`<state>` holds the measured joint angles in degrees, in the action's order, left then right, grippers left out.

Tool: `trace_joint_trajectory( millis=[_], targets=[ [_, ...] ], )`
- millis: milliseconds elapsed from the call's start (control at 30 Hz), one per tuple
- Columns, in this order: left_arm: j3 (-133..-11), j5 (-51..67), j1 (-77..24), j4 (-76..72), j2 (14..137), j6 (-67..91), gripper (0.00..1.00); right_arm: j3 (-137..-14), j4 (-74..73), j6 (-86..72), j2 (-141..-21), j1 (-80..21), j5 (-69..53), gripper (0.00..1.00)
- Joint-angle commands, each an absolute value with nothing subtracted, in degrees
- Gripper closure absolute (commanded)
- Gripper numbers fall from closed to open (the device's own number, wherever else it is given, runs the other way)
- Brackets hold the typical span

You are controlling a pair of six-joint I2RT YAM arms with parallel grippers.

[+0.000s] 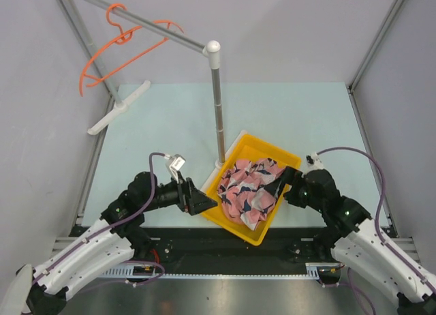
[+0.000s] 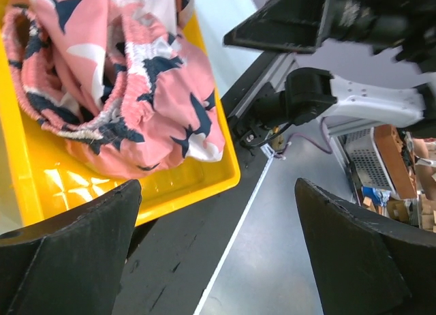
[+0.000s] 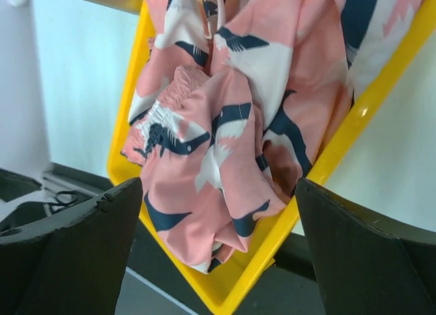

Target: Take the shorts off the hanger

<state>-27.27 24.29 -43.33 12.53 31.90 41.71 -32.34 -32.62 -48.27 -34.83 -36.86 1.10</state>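
The left claw (image 1: pixel 199 200) is sitting wide open and empty just beside the near left edge of a yellow tray (image 1: pixel 266 143). The right claw (image 1: pixel 286 180) is also gaping wide, gripping nothing, at the tray's right edge. The pink bird-print shorts (image 1: pixel 249 191) are lying crumpled in the tray on the desk (image 1: pixel 170 117). The orange hanger (image 1: pixel 125 34) is hanging from the grey rail (image 1: pixel 157 25), well apart.

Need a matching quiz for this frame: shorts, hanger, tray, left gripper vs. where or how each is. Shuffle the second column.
1. shorts
2. hanger
3. tray
4. left gripper

A. open, holding nothing, beside the tray's left side
B. orange, hooked on the grey rail, nothing on it
C. crumpled in a pile
D. yellow, holds the fabric pile

Pairs: 1-C, 2-B, 3-D, 4-A
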Motion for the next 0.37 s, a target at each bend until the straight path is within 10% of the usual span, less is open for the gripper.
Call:
trace_joint_trajectory(
  millis=[0, 333],
  targets=[
    [-24.4, 26.7, -43.9, 6.2, 28.1, 41.7, 0.0, -26.4, -29.4, -55.0, -21.2, -37.4, 0.5, 0.0],
    [-19.8, 33.4, -44.3, -3.3, 23.2, 46.5, 0.0, -21.2, -26.5, -58.2, -2.3, -37.3, -3.1, 0.0]
  ],
)
